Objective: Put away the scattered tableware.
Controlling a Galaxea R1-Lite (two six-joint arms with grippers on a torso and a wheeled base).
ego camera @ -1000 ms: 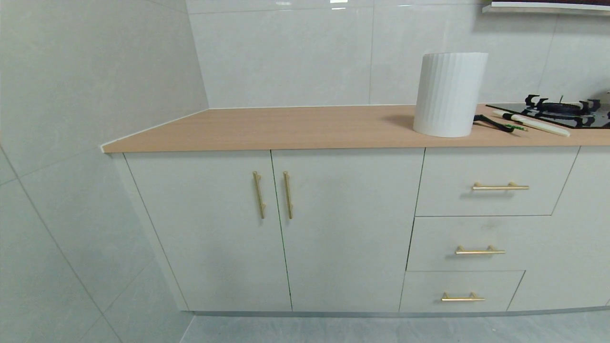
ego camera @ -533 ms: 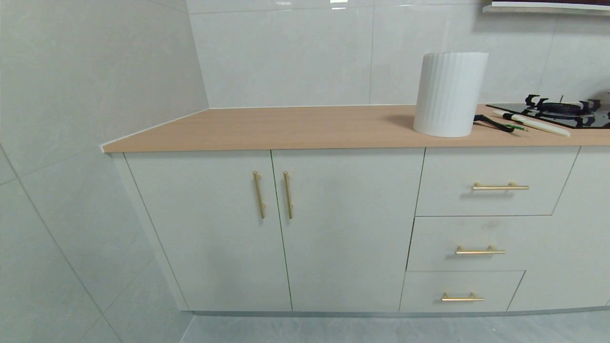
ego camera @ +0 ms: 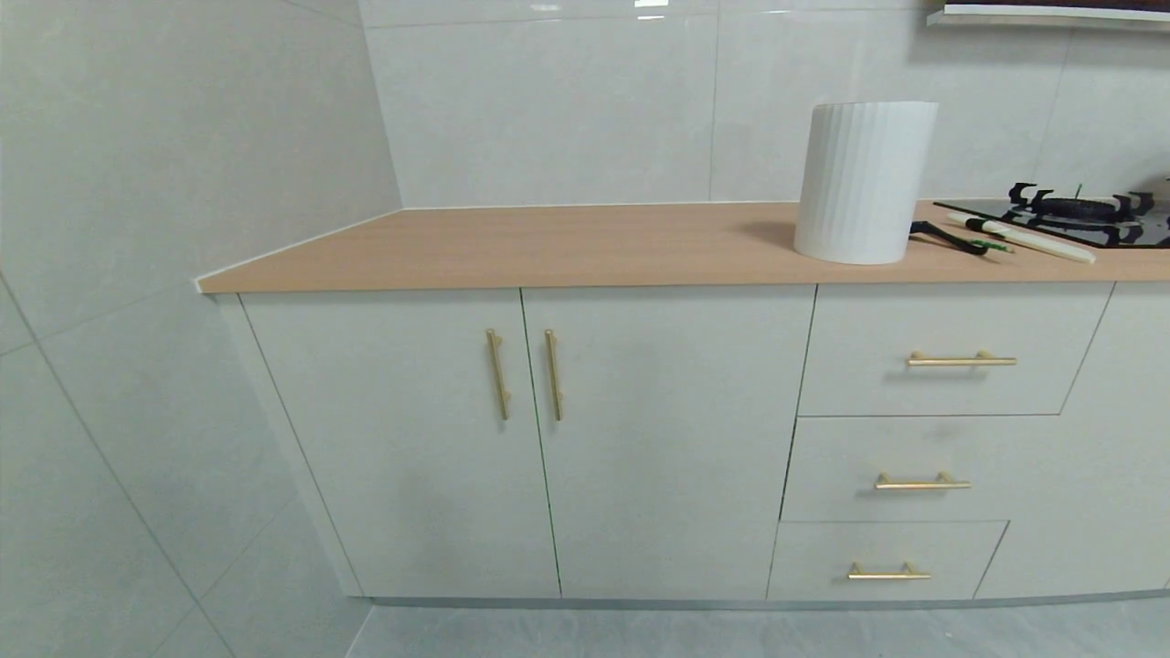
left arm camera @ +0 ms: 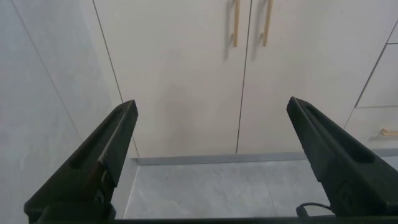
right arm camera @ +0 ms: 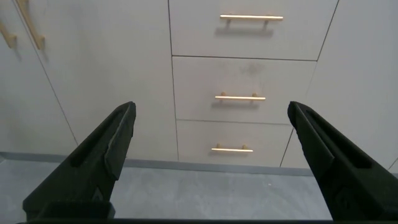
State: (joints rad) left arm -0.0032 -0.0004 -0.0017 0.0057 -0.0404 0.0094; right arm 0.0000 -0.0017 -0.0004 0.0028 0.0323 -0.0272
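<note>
Wood counter (ego camera: pixel 567 247) bears tableware (ego camera: pixel 1019 236) far from left pincer (left arm camera: pixel 210 106), right pincer (right arm camera: pixel 211 107) (both gaping, empty).

Pale tiled walls (ego camera: pixel 548 100), grey tile floor (ego camera: pixel 640 635). Wood-look worktop (ego camera: pixel 548 247) over white cabinet: double doors (ego camera: pixel 411 439), brass handles (ego camera: pixel 498 375), three drawers (ego camera: pixel 941 320) toward its right end.

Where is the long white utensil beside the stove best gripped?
Probably around mid-length, from above, right claw closing across its width: the long white utensil lies flat on the countertop, slim, leaving no side access; its end near the black utensil looks crowded.
</note>
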